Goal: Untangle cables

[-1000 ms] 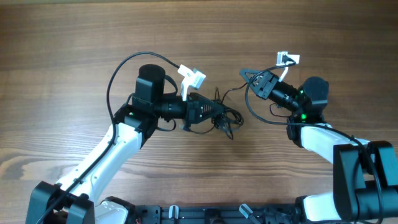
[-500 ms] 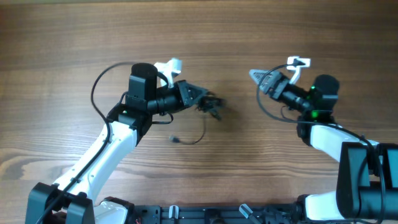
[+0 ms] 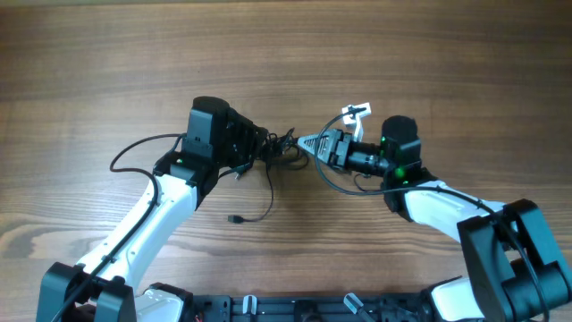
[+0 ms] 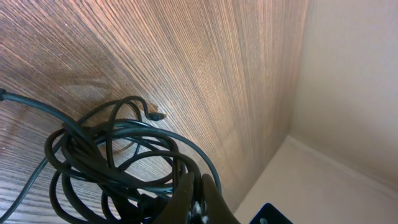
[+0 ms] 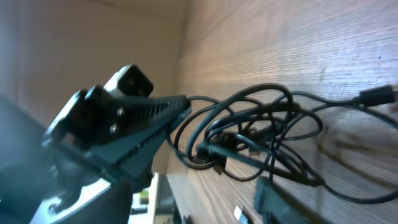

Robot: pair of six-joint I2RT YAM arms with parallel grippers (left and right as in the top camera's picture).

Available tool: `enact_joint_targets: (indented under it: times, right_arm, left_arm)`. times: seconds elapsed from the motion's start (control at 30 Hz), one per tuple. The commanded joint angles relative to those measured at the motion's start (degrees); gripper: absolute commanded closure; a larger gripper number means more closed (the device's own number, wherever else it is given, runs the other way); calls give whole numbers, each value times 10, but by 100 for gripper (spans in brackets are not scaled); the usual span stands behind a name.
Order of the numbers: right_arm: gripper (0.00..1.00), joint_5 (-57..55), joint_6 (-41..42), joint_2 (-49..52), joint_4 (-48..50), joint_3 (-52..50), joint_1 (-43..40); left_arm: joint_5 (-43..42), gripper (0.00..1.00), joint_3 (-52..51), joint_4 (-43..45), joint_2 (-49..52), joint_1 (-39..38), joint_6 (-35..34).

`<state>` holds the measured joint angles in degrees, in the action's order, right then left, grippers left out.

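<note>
Two arms met near the middle of the wooden table (image 3: 107, 72), their tools pointing at each other. The left arm (image 3: 161, 201) rose from the lower left corner, bent at its dark wrist block and reached rightward and down. The right arm (image 3: 438, 201) came in from the lower right, turned at its wrist and stretched leftward, so that the two tools lay almost in one line seen from above.

The cables (image 3: 282, 148) sat as a bunched black knot between the two tips, right at the nose of the left gripper (image 3: 266, 145). In the left wrist view its fingers were pressed together with loops of the cables (image 4: 112, 162) pinched at their tip. The knot hung clear of the wood and cast a soft shadow on it. One loose strand dropped from the knot and curved down to a small plug (image 3: 234, 218) lying on the table below the left wrist.

The right gripper (image 3: 304, 141) was part open just beside the knot. Whether any strand was caught in it could not be told. From the right wrist camera the left gripper (image 5: 180, 106) showed as a ridged dark wedge with the cables (image 5: 249, 134) looped out from its tip.
</note>
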<state>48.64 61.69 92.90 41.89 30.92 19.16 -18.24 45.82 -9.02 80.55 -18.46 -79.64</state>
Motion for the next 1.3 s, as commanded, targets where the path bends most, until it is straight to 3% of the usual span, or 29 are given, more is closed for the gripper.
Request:
enact_joint_targets:
  times: [0.0,0.07,0.13,0.37,0.57,0.73,0.77,0.8,0.83,0.87,1.0,1.07,1.13,1.27]
  right_arm:
    - [42,-63,28,3,31,2,25]
    - [42,-69,30,3,50,3,35]
    - [42,-71,30,3,49,3,36]
    - [43,-108,60,3,26,3,49]
    - [61,-188,90,7,16,3,88]
    - [64,-217,139,26,11,3,91]
    - [69,-217,139,33,11,3,91]
    - [88,-216,139,40,12,3,91]
    - [95,-216,139,42,16,3,91]
    - [96,-213,139,42,25,3,88]
    - [96,-118,146,40,247,3,-15]
    - [96,-72,201,40,345,3,-99]
    - [96,-14,242,40,376,3,-193]
    - [96,87,237,40,370,3,-290]
  left_arm:
    - [9,96,0,2,-9,-3,95]
    - [9,96,0,2,-9,-8,172]
    - [10,96,0,2,-9,-12,202]
    - [7,96,0,6,-9,-13,203]
    - [1,96,0,6,-9,-38,204]
    - [0,96,0,6,-10,-60,203]
    - [-1,96,0,6,-10,-62,203]
    - [-4,96,0,6,-10,-62,203]
    - [-6,96,0,6,-10,-62,203]
    - [-5,96,0,5,-10,-62,205]
    - [54,96,0,-59,-10,-32,224]
    - [85,96,0,-138,-10,9,224]
    - [121,96,0,-221,-10,65,224]
    - [139,96,0,-278,-10,138,225]
